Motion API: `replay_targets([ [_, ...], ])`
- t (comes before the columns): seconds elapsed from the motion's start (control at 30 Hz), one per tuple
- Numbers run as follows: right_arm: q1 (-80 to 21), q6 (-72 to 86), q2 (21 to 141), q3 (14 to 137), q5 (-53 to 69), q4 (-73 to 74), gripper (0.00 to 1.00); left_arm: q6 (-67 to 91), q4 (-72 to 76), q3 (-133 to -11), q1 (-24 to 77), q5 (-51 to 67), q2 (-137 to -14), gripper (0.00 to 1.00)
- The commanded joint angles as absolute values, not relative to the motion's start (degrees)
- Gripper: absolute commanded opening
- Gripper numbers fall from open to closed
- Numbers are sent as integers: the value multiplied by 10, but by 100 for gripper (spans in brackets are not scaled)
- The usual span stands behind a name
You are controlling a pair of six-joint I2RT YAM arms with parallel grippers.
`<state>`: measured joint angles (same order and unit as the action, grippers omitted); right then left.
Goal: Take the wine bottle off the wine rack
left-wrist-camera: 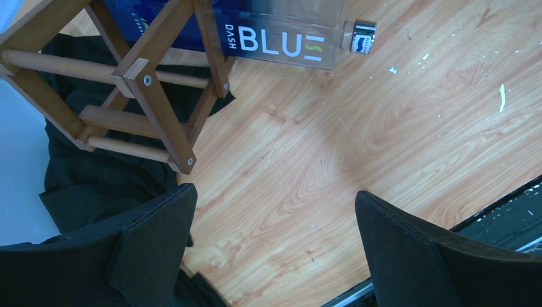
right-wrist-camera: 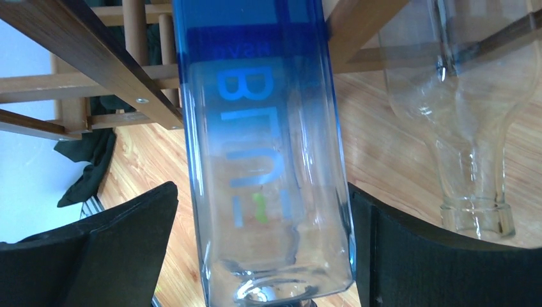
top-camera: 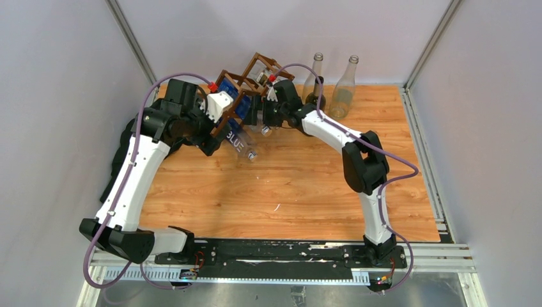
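- The wine bottle, blue at the bottom with big letters on it, pokes its cap end out of the rack toward the front edge of the table. The cap is low over the wood.
- The right gripper has its fingers spread wide, one on each side of the bottle's clear part. One side shows a thin gap, so I think it is not squeezing yet.
- The left gripper is spread wide too and holds nothing. It hangs over the table just beside the rack's left end.
- The wine rack sits near the back edge, left of the middle, and it looks tipped. The blue bottle's body goes through one of its square holes, so the bottle is not out.
- A clear bottle lies in the hole next to it.
- Two more clear bottles stand at the back edge, to the right.
- My guess is that the job has hardly begun. What is left is to grab the blue bottle, slide it all the way out and put it down.
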<state>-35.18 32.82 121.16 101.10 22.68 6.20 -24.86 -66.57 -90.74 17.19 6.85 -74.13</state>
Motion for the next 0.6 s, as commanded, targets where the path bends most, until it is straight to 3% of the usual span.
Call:
replay_targets([
  [0.0, -360, 354, 1230, 1037, 241, 33, 97, -257, -670, -901, 168, 70, -728, 100],
  [0.33, -367, 371, 1247, 1037, 245, 20, 82, -260, -670, -899, 168, 71, -725, 100],
  [0.57, -373, 375, 1220, 999, 248, -15, 61, -262, -670, -897, 168, 72, -724, 100],
])
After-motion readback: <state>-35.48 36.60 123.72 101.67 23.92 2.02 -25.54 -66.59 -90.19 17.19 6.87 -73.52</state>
